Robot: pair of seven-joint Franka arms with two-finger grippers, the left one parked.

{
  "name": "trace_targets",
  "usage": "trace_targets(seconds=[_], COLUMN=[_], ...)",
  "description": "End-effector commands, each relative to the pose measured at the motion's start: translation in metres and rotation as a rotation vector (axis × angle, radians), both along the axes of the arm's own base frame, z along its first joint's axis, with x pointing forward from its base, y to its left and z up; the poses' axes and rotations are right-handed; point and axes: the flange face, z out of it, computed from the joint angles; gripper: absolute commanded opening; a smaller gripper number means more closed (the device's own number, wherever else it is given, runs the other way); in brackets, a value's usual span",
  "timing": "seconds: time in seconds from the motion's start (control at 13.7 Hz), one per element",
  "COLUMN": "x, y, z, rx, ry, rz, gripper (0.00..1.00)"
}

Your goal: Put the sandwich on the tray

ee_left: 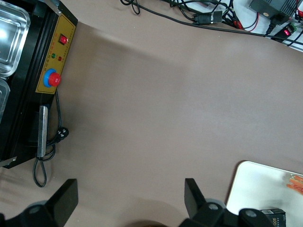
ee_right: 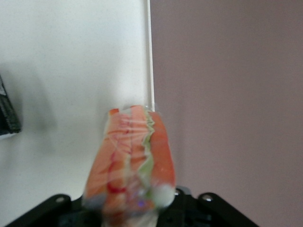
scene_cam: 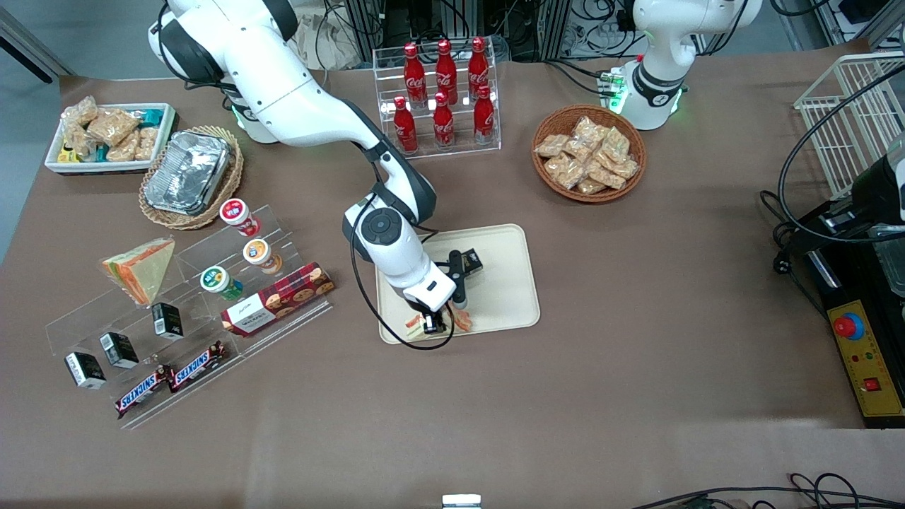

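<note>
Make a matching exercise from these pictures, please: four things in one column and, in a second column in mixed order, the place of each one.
Things
1. sandwich
2. gripper
3. cola bottles
4. foil tray

Places
A. in a clear rack, farther from the front camera than the tray
B. on a flat wicker mat, toward the working arm's end of the table
C. low over the tray's edge nearest the front camera
D. between the gripper's fingers, over the tray

Pairs: 1-D, 2-C, 3-A, 4-B
</note>
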Motion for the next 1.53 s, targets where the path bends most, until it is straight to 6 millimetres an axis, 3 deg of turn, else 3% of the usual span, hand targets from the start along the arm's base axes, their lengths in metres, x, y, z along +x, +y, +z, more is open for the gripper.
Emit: trace_targets(seconds=[0.0,0.36,0.51,0.66,0.95,1.24,1.31,1.46], x=[0.003,0.005,0.011,0.013,0.043,0.05,0.05,0.049], y=[0.005,0.003,-0.011,-0.031,-0.116,-0.197,-0.221,-0.29], z=[0.001,0.005,0.016,0.039,0.124,0.201,0.221,0.257], rx=[0.02,0.03,0.095,0.147,0.127,0.037,0.04,0.054], ry=[-0.013,-0.009,0.069,0.264,0.36,0.365,0.374,0.43], rz=[-0.014,-0.027,-0.14,-0.309,-0.498,-0.759,-0.877,-1.085], gripper=[0.99,0.99,0.99,0.99,0.99,0.99,0.99,0.99])
